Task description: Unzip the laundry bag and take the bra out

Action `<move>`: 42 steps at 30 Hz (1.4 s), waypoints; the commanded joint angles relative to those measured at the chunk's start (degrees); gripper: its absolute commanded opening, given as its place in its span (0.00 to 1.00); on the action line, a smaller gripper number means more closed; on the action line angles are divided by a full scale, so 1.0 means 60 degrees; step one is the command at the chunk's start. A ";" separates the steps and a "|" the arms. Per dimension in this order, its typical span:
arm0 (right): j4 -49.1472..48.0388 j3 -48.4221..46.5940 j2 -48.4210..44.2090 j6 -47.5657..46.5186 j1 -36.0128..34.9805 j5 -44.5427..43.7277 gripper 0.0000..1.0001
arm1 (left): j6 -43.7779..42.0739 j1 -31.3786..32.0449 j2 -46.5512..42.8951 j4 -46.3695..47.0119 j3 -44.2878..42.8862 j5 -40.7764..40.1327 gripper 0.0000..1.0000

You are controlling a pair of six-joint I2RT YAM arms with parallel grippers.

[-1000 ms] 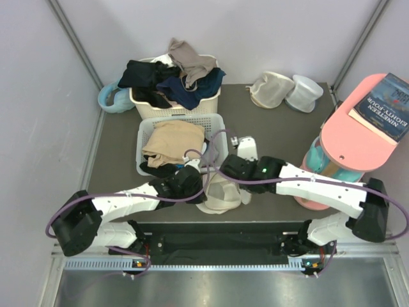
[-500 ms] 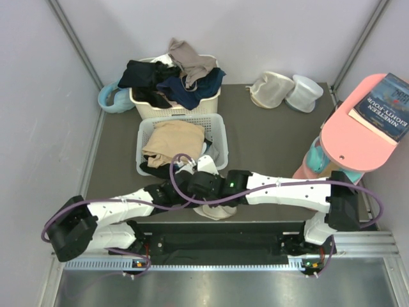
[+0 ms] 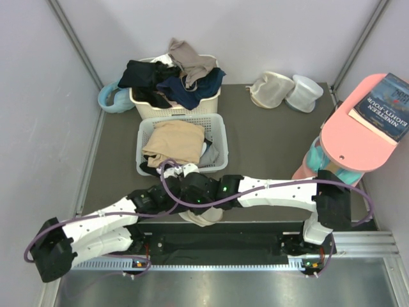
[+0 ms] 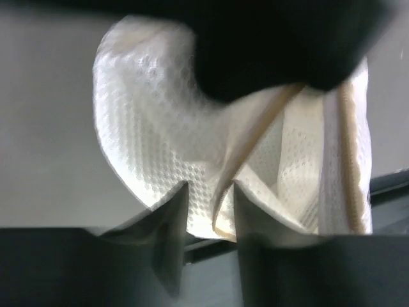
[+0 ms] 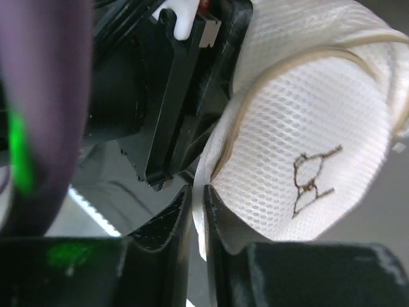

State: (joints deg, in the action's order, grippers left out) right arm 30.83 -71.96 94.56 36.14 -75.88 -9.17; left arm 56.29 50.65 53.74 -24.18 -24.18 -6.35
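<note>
Cream mesh, the laundry bag (image 3: 203, 218) lies crumpled just in front of the white slotted basket (image 3: 221, 142), on its near side. My right gripper (image 5: 198, 195), also on the basket's near side, is clenched narrow on the edge of the bag's rim, beside the bra pictogram (image 5: 313, 178). My left gripper (image 4: 211, 208) stands parted, a beige seam running between its fingers; no firm hold is evident. Progress, as judged: unzipping is under way at most, since no open mouth shows clearly. The bra is nowhere visible, presumably inside; extraction remains.
</note>
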 commanded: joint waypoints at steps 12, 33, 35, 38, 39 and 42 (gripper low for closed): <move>-0.2032 0.0553 0.0178 -0.0047 0.0678 0.0869 0.59 | 0.1824 0.0259 -0.3477 -0.4186 -0.1724 -0.2281 0.83; -0.1436 0.4201 -0.6292 -0.0148 0.3942 -0.0537 1.00 | -0.3243 -0.4197 -0.0417 -0.1141 -0.4828 -0.0484 0.99; -0.0894 0.4041 -0.6953 -0.0383 0.4614 -0.0654 1.00 | -0.3756 -0.5809 -0.0094 -0.1198 -0.5530 0.0350 0.99; -0.0176 0.3704 -0.7424 -0.0764 0.5231 -0.0859 1.00 | -0.4238 -0.7978 0.0140 -0.1694 -0.6192 0.1551 0.99; -0.0042 0.3442 -0.7672 -0.0881 0.5335 -0.0918 1.00 | -0.4327 -0.8380 0.0141 -0.1842 -0.6498 0.2252 0.99; 0.0325 0.3031 -0.8054 -0.1028 0.5571 -0.1239 1.00 | -0.4606 -0.8808 0.0009 -0.2487 -0.6896 0.1764 0.99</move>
State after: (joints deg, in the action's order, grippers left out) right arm 28.38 -48.60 49.17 33.08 -44.29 -13.45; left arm 34.15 0.58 55.53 -36.47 -60.64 -1.41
